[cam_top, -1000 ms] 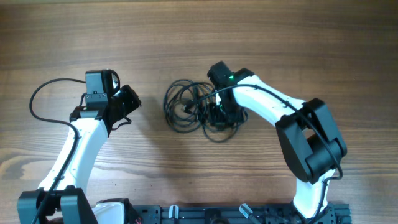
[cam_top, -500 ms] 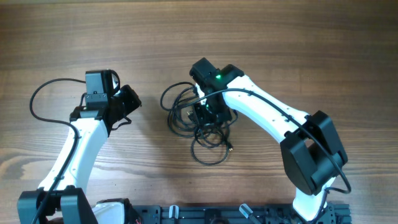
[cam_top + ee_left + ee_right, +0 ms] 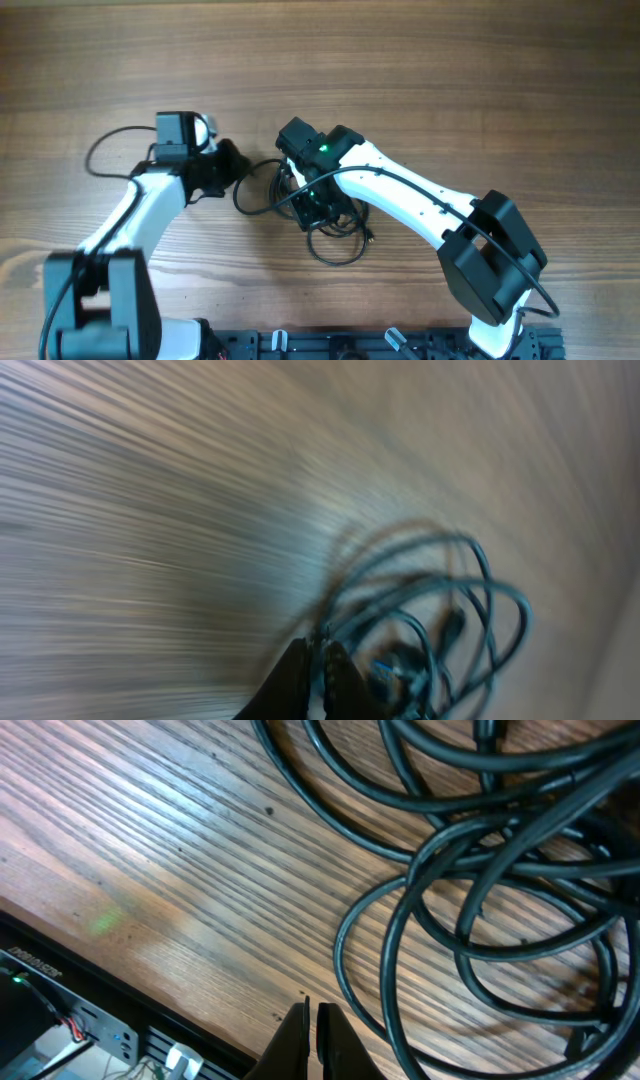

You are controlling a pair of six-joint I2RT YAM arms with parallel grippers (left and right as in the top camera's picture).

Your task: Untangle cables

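Observation:
The cables point(image 3: 338, 243) lie in a tangled black bundle at the table's middle, with one loop trailing toward the front edge. My right gripper point(image 3: 320, 200) hovers over the bundle's centre. In the right wrist view it point(image 3: 308, 1012) is shut with nothing between its fingers, and the cable loops point(image 3: 470, 870) lie beside and beyond the tips. My left gripper point(image 3: 236, 163) sits at the bundle's left edge. The left wrist view is blurred: the gripper point(image 3: 320, 650) is shut, its tips right at the nearest strands of the cables point(image 3: 430, 610). Whether a strand is pinched there is unclear.
The wooden table point(image 3: 450, 70) stretches bare to the back and to both sides. A black rail point(image 3: 340, 345) with the arm bases runs along the front edge. The left arm's own black wire point(image 3: 105, 155) loops out to the left.
My left arm has swung right, up to the bundle's left edge. My right gripper has moved left across the bundle, dragging it left and leaving a loop toward the front.

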